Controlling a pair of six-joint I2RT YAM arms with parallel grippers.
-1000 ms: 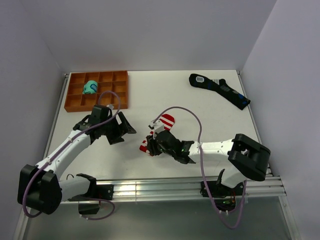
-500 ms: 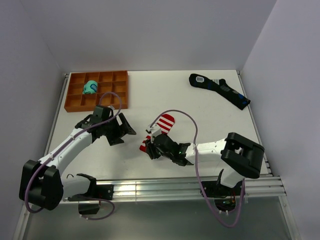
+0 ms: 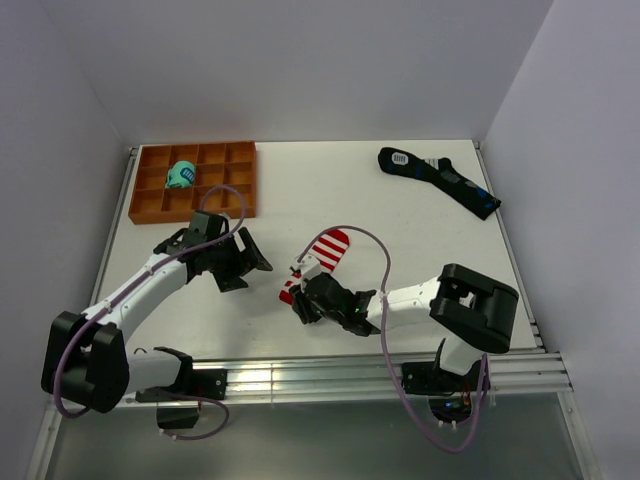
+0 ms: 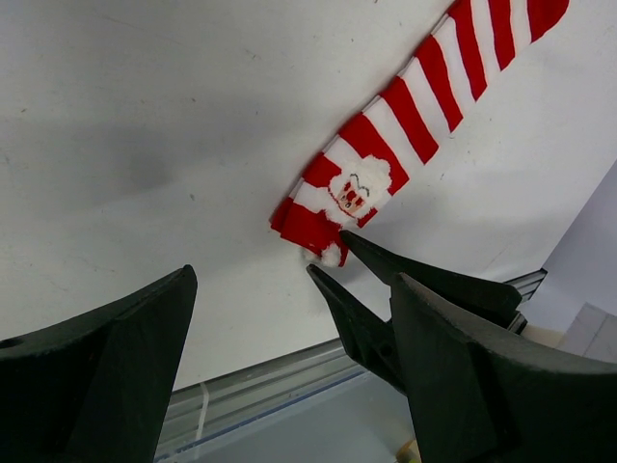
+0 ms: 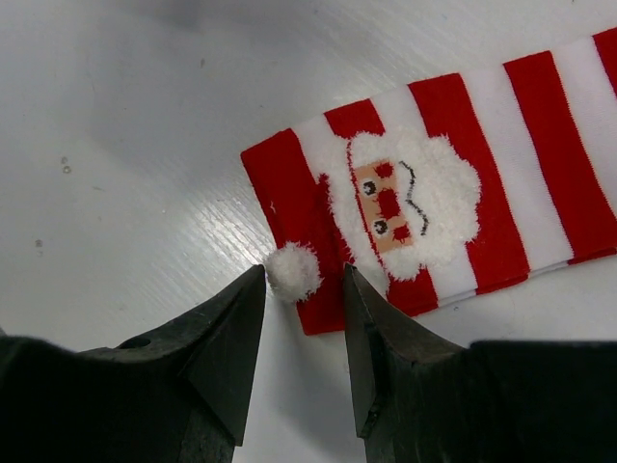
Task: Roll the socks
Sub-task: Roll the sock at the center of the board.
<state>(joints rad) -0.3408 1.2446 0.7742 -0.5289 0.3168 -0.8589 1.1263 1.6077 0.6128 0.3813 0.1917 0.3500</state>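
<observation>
Your right jaws stand half open around the white pom-pom point(image 5: 292, 271) of the striped sock point(image 5: 540, 145), gripping nothing; your left jaws gape wide, empty.

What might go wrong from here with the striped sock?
The right end effector is open around the white pompom and the red end beside it; closing there may pinch just that end, so the striped sock drags flat instead of rolling. The open left end effector is apart from it, so nothing pins the sock.
</observation>
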